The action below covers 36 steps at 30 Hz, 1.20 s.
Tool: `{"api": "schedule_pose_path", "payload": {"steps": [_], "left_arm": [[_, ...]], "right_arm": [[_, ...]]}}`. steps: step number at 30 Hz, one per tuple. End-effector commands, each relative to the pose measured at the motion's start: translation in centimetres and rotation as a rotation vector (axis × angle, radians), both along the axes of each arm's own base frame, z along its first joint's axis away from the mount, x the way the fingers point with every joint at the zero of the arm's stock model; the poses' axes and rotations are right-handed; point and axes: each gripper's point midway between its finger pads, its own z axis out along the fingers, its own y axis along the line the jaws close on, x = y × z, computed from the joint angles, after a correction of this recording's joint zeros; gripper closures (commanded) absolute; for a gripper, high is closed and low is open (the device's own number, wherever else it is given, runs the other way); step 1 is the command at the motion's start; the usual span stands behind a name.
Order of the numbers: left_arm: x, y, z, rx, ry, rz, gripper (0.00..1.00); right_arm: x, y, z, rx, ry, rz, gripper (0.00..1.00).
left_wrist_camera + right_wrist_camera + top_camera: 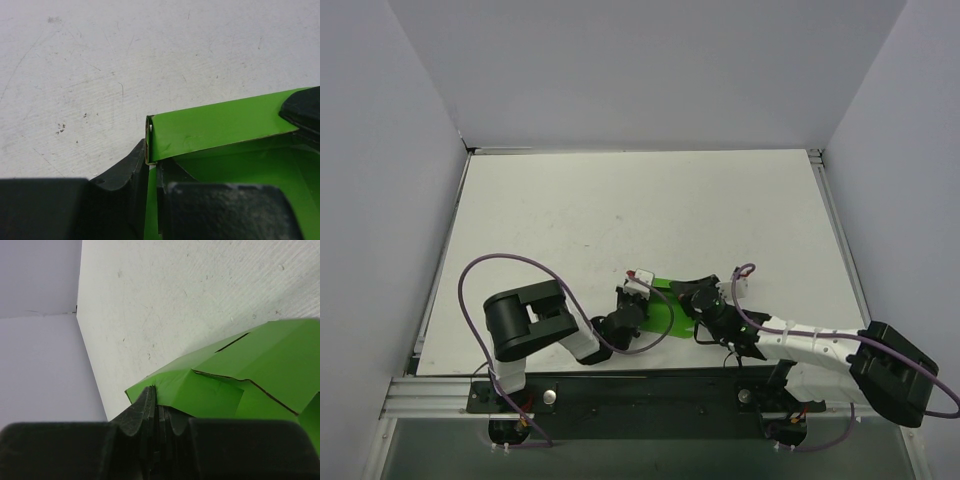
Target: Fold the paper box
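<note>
Paper box [665,310] – bright green thin card, partly formed, flaps not closed. It lay low on the white surface [620,200], close to the near edge and about midway across, between the ends of the two arms.

Left jaws: pressed together on the paper box's left side. The left wrist view showed a thin upright card wall pinched between the two black fingers [125,172], with a narrow folded strip of green running off to the right just above them. The box interior lay open below the strip.

Right jaws: closed on the box's right side. In the right wrist view the black fingertips [142,407] met at the edge of a green flap, the card caught between them. Two overlapping panels, their cut edges showing, lay just beyond the fingertips.

Left arm [535,320]: bent low, reaching rightward to the box. Right arm [810,345]: stretched leftward to it.

Purple cable [480,275] – looped above the left arm's base.

Surface: white, scuffed, bounded by pale walls [390,200].
</note>
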Motion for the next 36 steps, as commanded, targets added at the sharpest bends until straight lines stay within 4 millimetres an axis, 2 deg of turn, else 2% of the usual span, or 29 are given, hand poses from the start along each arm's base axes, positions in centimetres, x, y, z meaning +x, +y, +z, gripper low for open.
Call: {"api": "schedule_pose_path", "payload": {"steps": [1,3,4,6,7,10,11,13,14,15,17,19,20,22,29,32,34,35,36], "left_arm": [[0.5,3.0,-1.5,0.141,0.009,0.081,1.00],[0.7,4.6,-2.4,0.209,0.038,0.135,1.00],[0.8,4.9,-2.2,0.213,0.043,0.149,1.00],[0.7,5.7,-3.3,0.276,0.090,0.149,1.00],[0.9,6.0,-3.2,0.282,0.106,0.159,1.00],[0.9,6.4,-3.4,0.333,0.147,0.159,1.00],[1.0,6.3,-3.2,0.334,0.154,0.165,1.00],[0.6,6.6,-3.4,0.361,0.175,0.161,1.00],[0.5,6.6,-3.4,0.361,0.180,0.160,1.00],[0.3,6.9,-3.5,0.372,0.188,0.159,1.00],[0.0,6.8,-3.6,0.374,0.192,0.157,1.00],[-0.1,7.1,-3.8,0.378,0.197,0.159,1.00],[-0.1,7.1,-3.9,0.375,0.199,0.162,1.00],[-0.1,6.9,-3.8,0.375,0.199,0.158,1.00],[-0.2,6.6,-3.6,0.369,0.201,0.153,1.00],[-0.3,6.5,-3.6,0.372,0.200,0.151,1.00],[-0.3,6.5,-3.7,0.373,0.201,0.153,1.00],[-0.3,6.5,-3.7,0.373,0.201,0.153,1.00],[-0.3,6.6,-3.7,0.375,0.200,0.155,1.00]], "right_arm": [[-1.6,-2.0,-3.8,-0.170,0.087,0.048,1.00],[-1.4,-2.2,-3.1,-0.205,0.053,0.060,0.96],[-1.3,-1.9,-2.4,-0.211,0.036,0.066,0.86],[-1.3,-2.1,-1.6,-0.260,0.010,0.091,0.74],[-1.2,-1.6,-0.6,-0.264,-0.009,0.111,0.63],[-2.0,-1.7,0.8,-0.326,-0.023,0.175,0.48],[-2.1,-1.5,1.8,-0.326,-0.039,0.187,0.46],[-2.8,-2.4,2.6,-0.362,-0.044,0.203,0.41],[-2.8,-2.3,3.5,-0.362,-0.062,0.218,0.41],[-3.2,-3.0,3.7,-0.405,-0.060,0.234,0.40],[-3.3,-3.3,4.2,-0.434,-0.053,0.255,0.38],[-2.2,-4.1,4.7,-0.457,-0.017,0.248,0.39],[-2.5,-3.4,4.5,-0.421,0.018,0.302,0.41],[-1.3,-3.7,4.2,-0.433,0.051,0.310,0.47],[1.1,-1.8,4.3,-0.390,0.084,0.387,0.54],[1.8,-1.2,3.5,-0.358,0.104,0.397,0.56],[1.5,-1.1,2.2,-0.335,0.144,0.418,0.57],[2.4,-0.7,2.5,-0.306,0.118,0.406,0.58],[2.4,-0.5,2.4,-0.294,0.117,0.414,0.58]]}}
